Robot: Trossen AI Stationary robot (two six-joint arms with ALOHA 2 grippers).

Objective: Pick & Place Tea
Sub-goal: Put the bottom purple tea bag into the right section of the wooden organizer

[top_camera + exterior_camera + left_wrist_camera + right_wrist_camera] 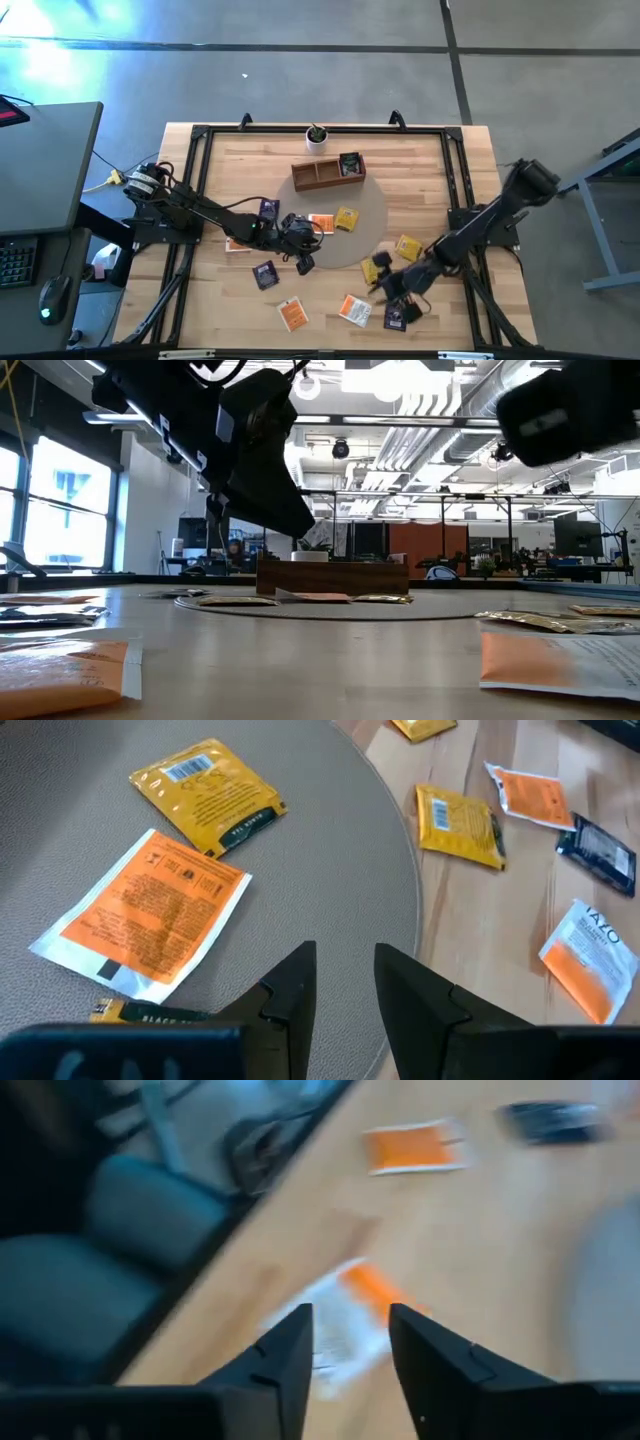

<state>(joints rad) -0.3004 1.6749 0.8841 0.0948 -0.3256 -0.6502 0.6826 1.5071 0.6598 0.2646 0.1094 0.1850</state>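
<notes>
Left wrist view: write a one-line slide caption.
Left pincer open above the grey mat, facing an orange sachet and a yellow sachet.

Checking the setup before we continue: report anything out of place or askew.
Tea sachets lie scattered at odd angles across the table, while the wooden tray holds only one dark sachet. Nothing looks spilled or damaged.

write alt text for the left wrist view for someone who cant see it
The left gripper, its two dark fingers slightly apart with nothing between them, hovers over a round grey mat holding an orange tea sachet and a yellow tea sachet. Beyond the mat's edge, more yellow, orange and dark sachets lie scattered on the wooden table.
</notes>
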